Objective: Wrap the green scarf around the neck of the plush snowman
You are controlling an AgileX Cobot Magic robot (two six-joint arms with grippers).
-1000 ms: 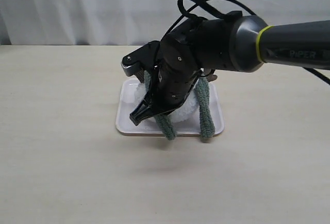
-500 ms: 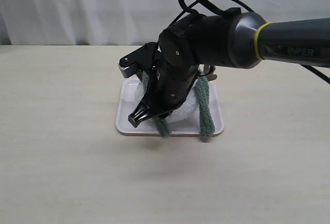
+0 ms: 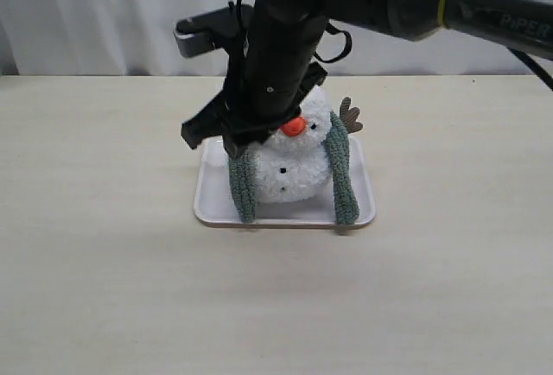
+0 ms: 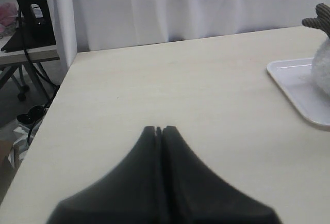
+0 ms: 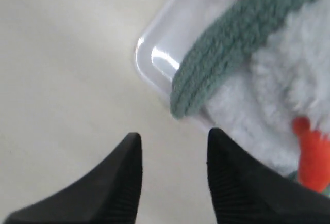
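Right gripper [image 5: 175,140]: jaws apart, nothing between them, just above the snowman [image 3: 289,168] at frame centre. Left gripper [image 4: 159,130]: jaws pressed together, empty, over bare table [image 4: 129,90]. Snowman upright on tray [image 3: 207,206]. Scarf [image 3: 340,172] draped over it, ends hanging down both sides.

We spotted white tray [image 3: 211,188] lying flat on pale table [image 3: 104,289], rounded corners, glossy rim catching light. We noted white curtain [image 3: 104,12] hanging behind table's far edge. Off table's side, we caught second desk [image 4: 26,54], dark object [image 4: 28,2] on top, black cables [image 4: 32,65] drooping beneath, caster wheel [image 4: 21,96] on floor. White upright panel [image 4: 63,17] stood between desk and curtain.
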